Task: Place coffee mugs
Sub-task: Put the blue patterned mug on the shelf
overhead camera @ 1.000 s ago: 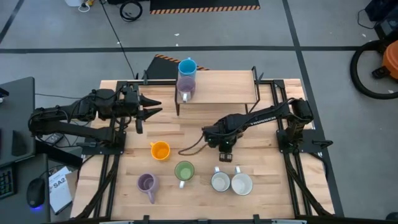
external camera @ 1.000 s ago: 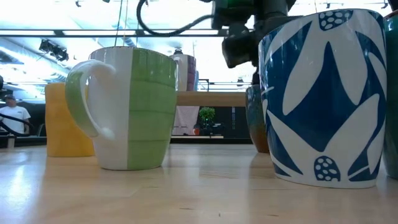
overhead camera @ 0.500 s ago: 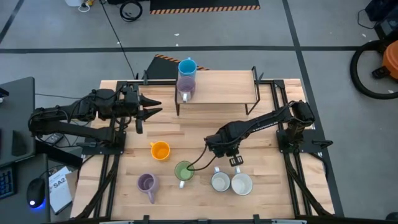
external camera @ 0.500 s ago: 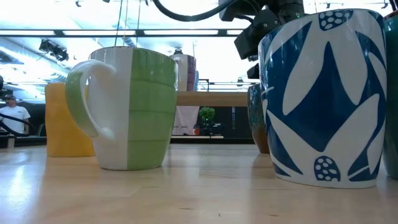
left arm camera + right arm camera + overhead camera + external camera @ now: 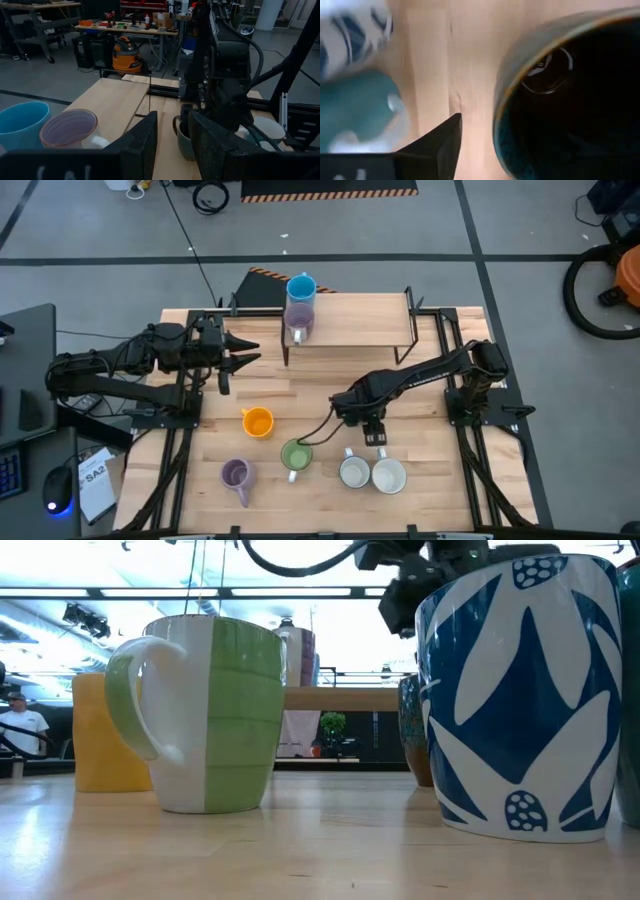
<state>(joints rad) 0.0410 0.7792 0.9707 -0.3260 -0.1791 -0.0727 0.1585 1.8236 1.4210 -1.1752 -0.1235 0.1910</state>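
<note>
A blue mug [image 5: 300, 286] and a lilac mug [image 5: 298, 320] stand on the raised wooden shelf [image 5: 370, 315] at the far side. Near the front edge stand an orange mug [image 5: 257, 422], a green mug [image 5: 296, 455], a second lilac mug [image 5: 236, 474] and two mugs with white insides [image 5: 353, 472] [image 5: 388, 475]. My right gripper [image 5: 372, 432] hangs open, pointing down, over a dark brown mug [image 5: 560, 100]. One finger [image 5: 445, 145] stands outside its rim; the other finger does not show. My left gripper [image 5: 248, 351] waits open at the table's left.
The shelf's dark metal legs [image 5: 286, 350] stand on the table behind the right arm. The two mugs with white insides stand close to the dark brown mug [image 5: 185, 142], on its near side. Bare wood lies between the orange mug and the shelf.
My right gripper has moved a little to the right, to above the dark brown mug. The mugs have stayed where they were.
</note>
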